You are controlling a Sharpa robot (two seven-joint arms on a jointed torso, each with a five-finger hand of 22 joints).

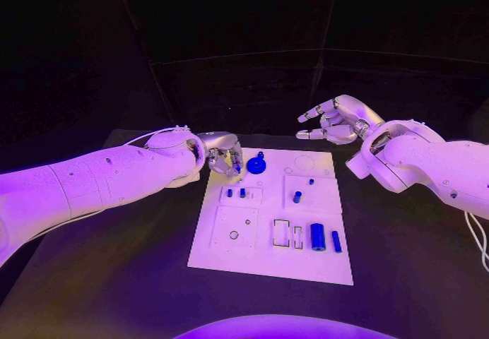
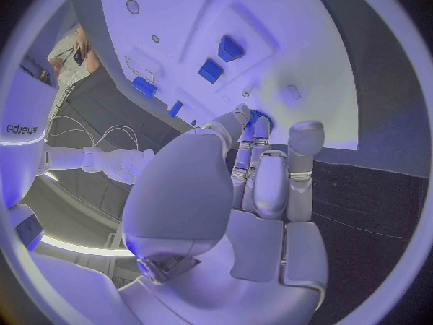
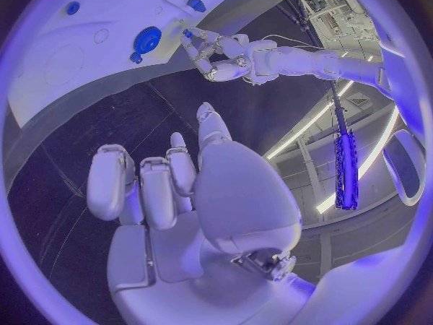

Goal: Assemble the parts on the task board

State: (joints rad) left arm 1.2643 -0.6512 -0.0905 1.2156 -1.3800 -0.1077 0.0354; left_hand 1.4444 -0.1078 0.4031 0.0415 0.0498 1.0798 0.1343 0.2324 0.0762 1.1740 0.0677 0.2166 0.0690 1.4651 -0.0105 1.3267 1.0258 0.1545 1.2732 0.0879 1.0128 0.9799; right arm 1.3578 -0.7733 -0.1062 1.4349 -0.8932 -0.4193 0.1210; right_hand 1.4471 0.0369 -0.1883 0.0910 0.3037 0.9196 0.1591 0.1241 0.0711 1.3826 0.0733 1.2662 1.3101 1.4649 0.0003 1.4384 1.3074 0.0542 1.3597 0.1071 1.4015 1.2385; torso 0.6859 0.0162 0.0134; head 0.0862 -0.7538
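Reaching in from nine o'clock in the head view, the left hand [image 1: 222, 154] sat at the far-left corner of the white task board [image 1: 234, 258], its fingertips [image 2: 242, 115] just beside, perhaps touching, a round blue part with a small knob [image 1: 257, 165]. That part lay toward three o'clock from the hand, close enough that whether the fingers already pinched it or only rested against it could not be told; the left wrist view showed the fingers drawn together and pointing at the blue disc [image 2: 259, 115], with its rim peeking past them. The right hand [image 1: 336, 120] hovered above the desk [image 1: 112, 282] beyond the board's far-right corner, at about one o'clock from the round part and well apart from it, fingers loosely spread and holding nothing. By that reckoning the left hand was plainly the nearer one, and any coming move on the round part likely belonged to it. Other parts waited nearer the robot: a blue cylinder [image 1: 317, 236] and a slim blue bar [image 1: 336, 241] lay side by side at the near-right of the board, their long axes running twelve to six, and small blue pegs [image 1: 235, 192] stood in the left-middle section. Much of the assembly appeared undone.
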